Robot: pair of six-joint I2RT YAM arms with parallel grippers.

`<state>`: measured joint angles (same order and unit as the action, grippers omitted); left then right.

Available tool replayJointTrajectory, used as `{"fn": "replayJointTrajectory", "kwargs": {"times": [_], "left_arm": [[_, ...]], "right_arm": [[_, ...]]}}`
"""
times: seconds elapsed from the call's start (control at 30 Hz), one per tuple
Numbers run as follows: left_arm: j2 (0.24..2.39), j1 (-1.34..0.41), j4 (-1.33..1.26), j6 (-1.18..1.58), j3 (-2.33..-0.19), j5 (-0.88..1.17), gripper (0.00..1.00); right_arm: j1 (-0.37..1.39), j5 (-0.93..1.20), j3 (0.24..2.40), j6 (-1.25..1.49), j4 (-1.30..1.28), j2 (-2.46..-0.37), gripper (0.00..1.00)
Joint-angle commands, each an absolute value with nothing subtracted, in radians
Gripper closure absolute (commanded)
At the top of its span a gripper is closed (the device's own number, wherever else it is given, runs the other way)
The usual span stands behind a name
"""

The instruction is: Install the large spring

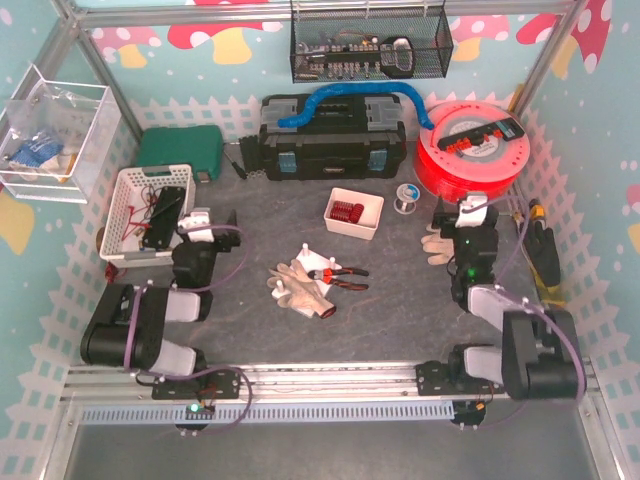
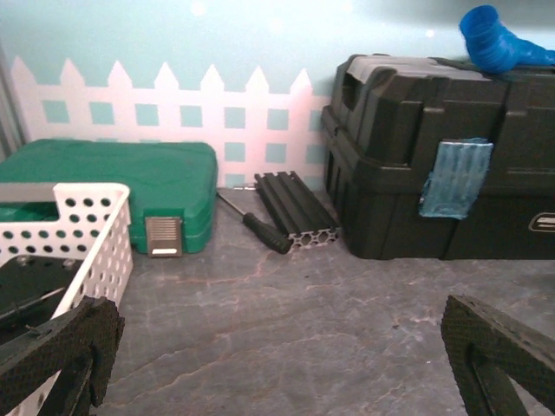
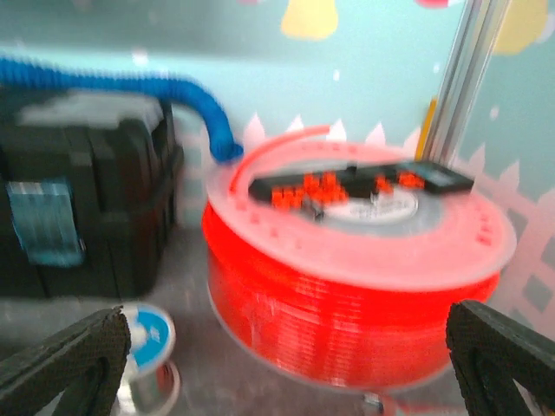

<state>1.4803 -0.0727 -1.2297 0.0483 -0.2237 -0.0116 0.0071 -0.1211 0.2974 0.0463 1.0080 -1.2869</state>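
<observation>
Red pieces [image 1: 346, 212] are lying packed in the small white tray [image 1: 372, 203] near the middle of the table [image 1: 400, 310]. They are looking like the likeliest place for the large spring, though from above they are showing too small to tell a spring from anything else, and neither wrist view is catching them. The left gripper [image 2: 277, 355] is standing with its jaws spread fully wide and holding nothing, facing the green case [image 2: 113, 186] and the black toolbox [image 2: 434, 147]. The right gripper [image 3: 286, 360] is standing just as wide and empty, facing the red spool [image 3: 347, 295]. Both are sitting well apart from the tray. A large coil spring is probably going to be handling as a light, hard-wired thing that is giving under a squeeze along its length, rolling readily and slipping off smooth pads, even jumping free if it is being pinched off-centre. Taking hold across the coils at mid-length, with the pads bearing on several turns at once, is looking like the safest grip. That is also leaving the ends free for seating.
</observation>
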Motion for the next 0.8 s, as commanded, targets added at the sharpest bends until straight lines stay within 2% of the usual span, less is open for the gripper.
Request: {"fn": "replayJointTrajectory", "kwargs": {"times": [0.0, 0.17, 0.3, 0.43, 0.57, 0.7, 0.77], "left_arm": [[1.342, -0.104, -0.901, 0.052, -0.331, -0.051, 0.01], [1.276, -0.109, -0.371, 0.26, -0.643, -0.097, 0.01], [1.249, -0.109, -0.173, 0.358, -0.781, 0.039, 0.01], [1.199, -0.108, -0.146, 0.501, -0.765, 0.207, 0.01], [1.159, -0.108, -0.318, 0.608, -0.642, 0.423, 0.01], [1.223, -0.12, -0.337, 0.653, -0.655, 0.576, 0.01], [1.253, -0.15, -0.324, 0.641, -0.669, 0.582, 0.01]], "right_arm": [[0.008, -0.089, 0.399, 0.169, 0.748, -1.145, 0.01], [0.008, 0.011, 0.62, 0.307, 0.34, -1.075, 0.01], [0.006, 0.02, 0.724, 0.401, 0.116, -1.076, 0.01], [-0.003, 0.045, 0.698, 0.482, 0.097, -1.063, 0.01], [-0.003, 0.187, 0.705, 0.485, 0.099, -1.089, 0.01], [0.004, 0.354, 0.692, 0.555, 0.103, -1.135, 0.03], [0.034, 0.414, 0.681, 0.557, 0.107, -1.151, 0.05]]}}
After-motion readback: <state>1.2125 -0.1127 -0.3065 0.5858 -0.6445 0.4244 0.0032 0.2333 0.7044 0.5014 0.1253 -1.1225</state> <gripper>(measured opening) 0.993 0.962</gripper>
